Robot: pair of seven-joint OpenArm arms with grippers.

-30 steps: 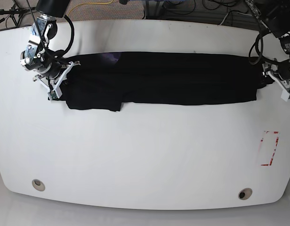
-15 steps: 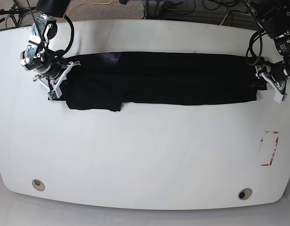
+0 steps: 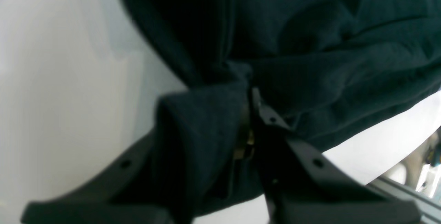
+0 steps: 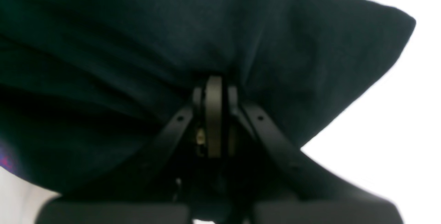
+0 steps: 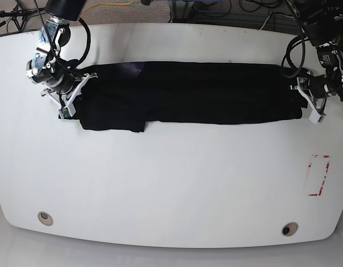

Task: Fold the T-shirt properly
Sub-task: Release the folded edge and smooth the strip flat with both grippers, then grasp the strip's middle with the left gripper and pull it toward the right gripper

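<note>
No readable writing anywhere — only a red-edged rectangle mark (image 5: 318,175) on the white desk (image 5: 171,183) near its right edge. The T-shirt (image 5: 188,93), black and soft, lies folded into a long band across the far half of the desk; a faint purple patch (image 5: 131,68) shows near its top edge, print otherwise hidden. Left gripper (image 5: 303,95) at the band's right end, fingers pressed together on a bunched fold. Right gripper (image 5: 78,84) at the other end, fingers pinching cloth too. Wrist views are blurred — mostly dark fabric.
</note>
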